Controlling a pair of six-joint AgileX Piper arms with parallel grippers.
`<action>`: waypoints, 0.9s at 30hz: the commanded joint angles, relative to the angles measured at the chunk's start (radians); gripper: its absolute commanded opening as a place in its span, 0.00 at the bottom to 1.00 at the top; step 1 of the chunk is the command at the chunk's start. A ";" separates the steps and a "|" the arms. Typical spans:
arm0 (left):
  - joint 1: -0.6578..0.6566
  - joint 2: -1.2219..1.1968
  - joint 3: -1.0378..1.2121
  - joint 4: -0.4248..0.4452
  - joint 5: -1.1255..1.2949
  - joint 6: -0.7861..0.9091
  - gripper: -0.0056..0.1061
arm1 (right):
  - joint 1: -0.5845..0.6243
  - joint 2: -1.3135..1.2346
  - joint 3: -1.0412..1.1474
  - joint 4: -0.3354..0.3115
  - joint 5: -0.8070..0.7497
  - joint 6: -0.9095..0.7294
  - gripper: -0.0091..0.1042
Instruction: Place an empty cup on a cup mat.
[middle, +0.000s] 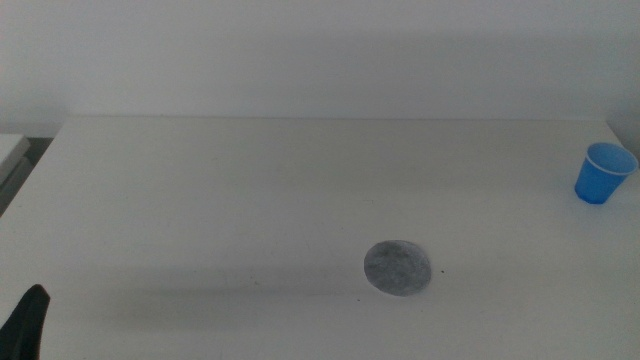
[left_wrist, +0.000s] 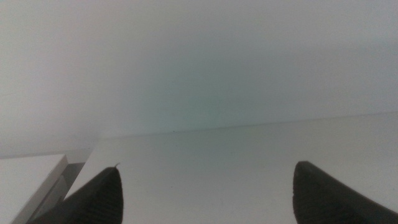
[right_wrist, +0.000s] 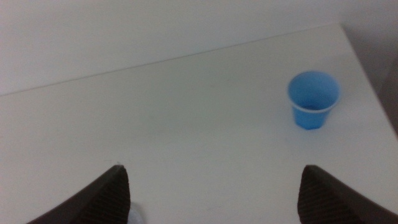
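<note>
Cup (right_wrist: 313, 99) upright, well beyond right gripper's (right_wrist: 211, 193) spread jaws

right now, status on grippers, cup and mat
Left gripper open, waiting at near left corner. Right gripper open, apart from the cup. Cup upright at far right edge. Cup mat bare, path unobstructed.
</note>
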 joint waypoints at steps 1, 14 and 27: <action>-0.001 -0.004 0.000 -0.007 -0.005 -0.003 0.89 | -0.007 0.036 -0.022 0.022 0.002 -0.004 0.89; -0.001 -0.004 0.000 -0.007 -0.005 -0.003 0.89 | -0.223 0.600 -0.411 -0.008 0.168 -0.026 0.86; -0.001 -0.004 0.000 -0.007 -0.005 -0.003 0.89 | -0.257 1.068 -0.681 -0.013 0.172 -0.024 0.71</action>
